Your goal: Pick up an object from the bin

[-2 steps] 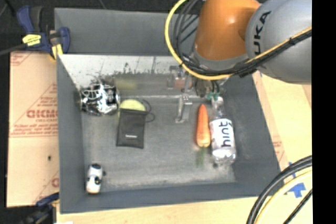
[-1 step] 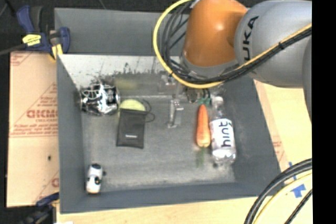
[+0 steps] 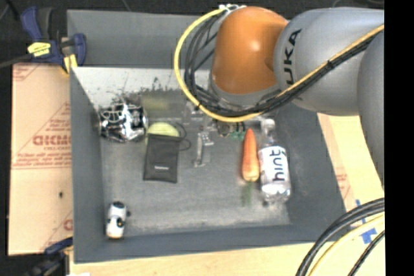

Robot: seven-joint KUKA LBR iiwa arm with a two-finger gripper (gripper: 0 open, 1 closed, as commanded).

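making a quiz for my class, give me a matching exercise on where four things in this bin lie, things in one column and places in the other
Things
1. carrot
2. clear hint bottle
3. black pouch
4. small white toy

Places, as the camera view shows them
a. near the lower left corner of the bin
b. just below the pale green piece
c. right of the carrot
d. between the gripper and the clear hint bottle

Pairs: 1-d, 2-c, 3-b, 4-a
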